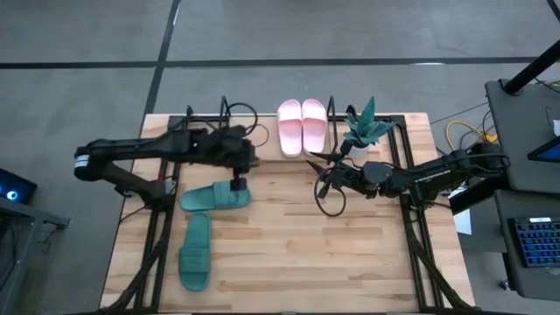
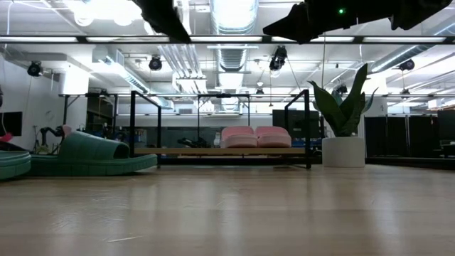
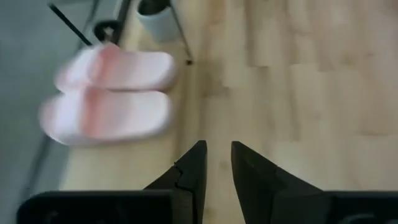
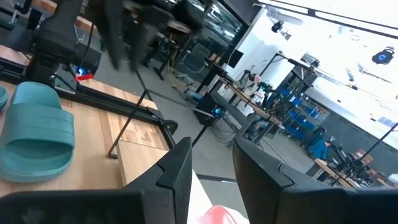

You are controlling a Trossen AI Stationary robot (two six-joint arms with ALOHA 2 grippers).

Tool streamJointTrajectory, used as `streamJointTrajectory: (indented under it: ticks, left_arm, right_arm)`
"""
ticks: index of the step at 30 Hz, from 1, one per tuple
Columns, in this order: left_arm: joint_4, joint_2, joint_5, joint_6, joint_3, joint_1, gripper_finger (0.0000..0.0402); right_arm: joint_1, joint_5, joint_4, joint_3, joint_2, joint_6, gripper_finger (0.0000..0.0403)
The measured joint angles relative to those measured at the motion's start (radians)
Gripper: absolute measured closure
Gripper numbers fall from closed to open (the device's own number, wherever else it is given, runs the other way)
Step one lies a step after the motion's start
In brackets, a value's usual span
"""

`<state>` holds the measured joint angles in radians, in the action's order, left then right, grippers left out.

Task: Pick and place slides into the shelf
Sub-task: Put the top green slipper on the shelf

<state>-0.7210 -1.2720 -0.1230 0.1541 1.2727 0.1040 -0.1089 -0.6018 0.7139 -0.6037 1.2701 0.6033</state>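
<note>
Two pale pink slides [image 1: 302, 127] lie side by side on the shelf [image 1: 208, 118] at the table's far edge; the low view shows the pink slides [image 2: 254, 136] on the shelf's wooden board [image 2: 178, 151]. One dark green slide [image 1: 214, 197] lies crosswise on the table's left half, and the other green slide [image 1: 195, 252] lies lengthwise nearer the front. My left gripper [image 1: 252, 158] hovers above the table between the crosswise green slide and the pink pair, narrowly open and empty [image 3: 217, 152]. My right gripper [image 1: 320, 168] hovers right of centre, open and empty [image 4: 211, 155].
A potted plant [image 1: 363, 131] in a white pot stands at the far edge, right of the shelf. Black frame rails [image 1: 411, 219] run along the table's left and right sides. Bare wood [image 1: 297, 245] fills the middle and near right.
</note>
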Motion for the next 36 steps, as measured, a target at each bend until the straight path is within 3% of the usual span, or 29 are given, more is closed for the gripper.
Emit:
streamJointTrajectory:
  ticks: [17, 26, 29, 36]
  left_arm:
    - [-0.557, 0.023, 0.156, -0.537, -0.052, -0.219, 0.0343]
    - [-0.524, 0.020, 0.152, -0.540, -0.146, -0.255, 0.0343]
    - [-0.521, 0.018, 0.142, -0.474, -0.179, -0.258, 0.0343]
    - [-0.525, 0.018, -0.036, -0.377, -0.241, -0.299, 0.0343]
  right_arm:
    - [0.001, 0.003, 0.000, 0.000, 0.000, 0.019, 0.0296]
    - [0.001, 0.003, 0.000, 0.000, 0.000, 0.004, 0.0296]
    - [0.001, 0.003, 0.000, 0.000, 0.000, 0.004, 0.0296]
    - [0.001, 0.002, -0.004, 0.000, 0.000, 0.000, 0.0296]
